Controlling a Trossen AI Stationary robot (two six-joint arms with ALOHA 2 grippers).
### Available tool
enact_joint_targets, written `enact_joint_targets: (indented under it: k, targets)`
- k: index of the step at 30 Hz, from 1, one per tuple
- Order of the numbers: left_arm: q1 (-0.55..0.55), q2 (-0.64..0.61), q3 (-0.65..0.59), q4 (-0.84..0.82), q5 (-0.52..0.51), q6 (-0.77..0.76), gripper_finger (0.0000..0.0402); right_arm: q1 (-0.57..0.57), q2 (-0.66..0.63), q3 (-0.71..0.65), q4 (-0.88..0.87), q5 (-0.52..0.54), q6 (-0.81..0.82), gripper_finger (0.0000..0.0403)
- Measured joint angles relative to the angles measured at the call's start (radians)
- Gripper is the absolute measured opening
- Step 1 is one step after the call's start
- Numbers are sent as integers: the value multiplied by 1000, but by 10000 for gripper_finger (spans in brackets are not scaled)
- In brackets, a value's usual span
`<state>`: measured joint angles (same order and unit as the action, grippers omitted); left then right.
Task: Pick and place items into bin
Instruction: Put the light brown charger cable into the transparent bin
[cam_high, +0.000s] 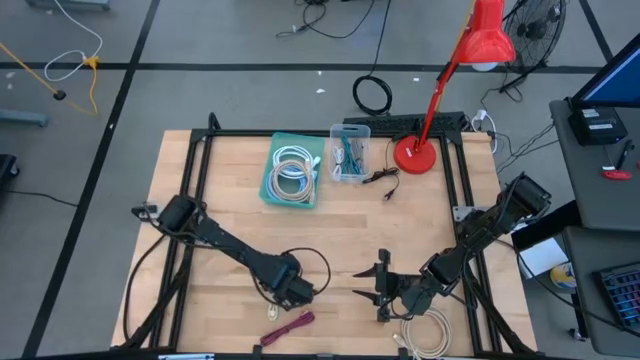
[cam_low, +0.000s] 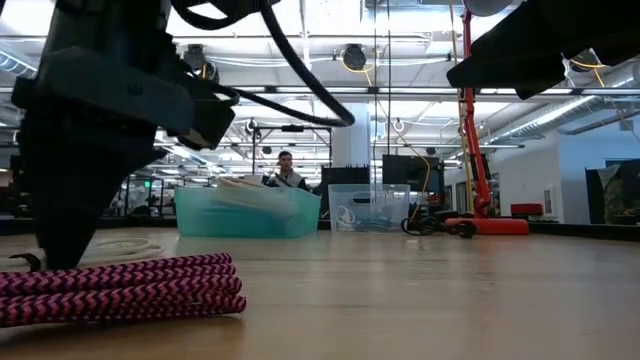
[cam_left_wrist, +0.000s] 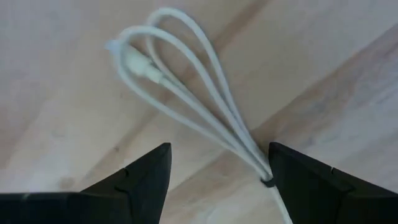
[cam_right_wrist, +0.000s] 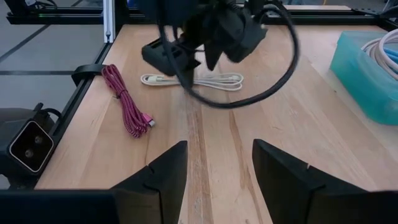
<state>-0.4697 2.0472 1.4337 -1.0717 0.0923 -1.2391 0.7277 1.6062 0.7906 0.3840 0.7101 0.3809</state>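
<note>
Down at table level, a maroon braided cord (cam_low: 120, 288) lies bundled right up front on the wood. The left arm (cam_low: 95, 120) looms dark just behind it. Farther back sits a teal bin (cam_low: 245, 213) with pale coils poking out, a clear box (cam_low: 368, 208) beside it, then the red lamp (cam_low: 478, 150). A person (cam_low: 287, 170) sits beyond.

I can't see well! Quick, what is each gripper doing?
Left gripper: open, over the white cord, holding nothing.
Right gripper: open, empty.

the wooden table (cam_high: 230, 225) carries a teal bin (cam_high: 292, 170), clear box (cam_high: 350, 155), red lamp (cam_high: 415, 155), maroon cord (cam_high: 288, 327) and white cord (cam_right_wrist: 193, 79).
</note>
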Motion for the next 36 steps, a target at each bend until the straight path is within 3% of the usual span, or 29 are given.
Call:
enact_joint_targets:
  k: [7, 10, 20, 25, 32, 36]
  targets:
    - [-9, 13, 4, 22, 6, -12, 271, 0, 0, 0, 0, 0, 0, 171]
    - [-8, 13, 4, 25, 2, -12, 246, 0, 0, 0, 0, 0, 0, 171]
    - [-2, 14, 10, 22, 8, 29, 17, 0, 0, 0, 0, 0, 0, 171]
    - [23, -21, 106, -87, -71, 74, 8, 0, 0, 0, 0, 0, 0, 171]
    - [150, -197, 240, -122, -377, 162, 5, 0, 0, 0, 1, 0, 0, 171]
    - [307, -288, 251, 40, -358, 357, 3, 1, 0, 0, 0, -3, 3, 171]
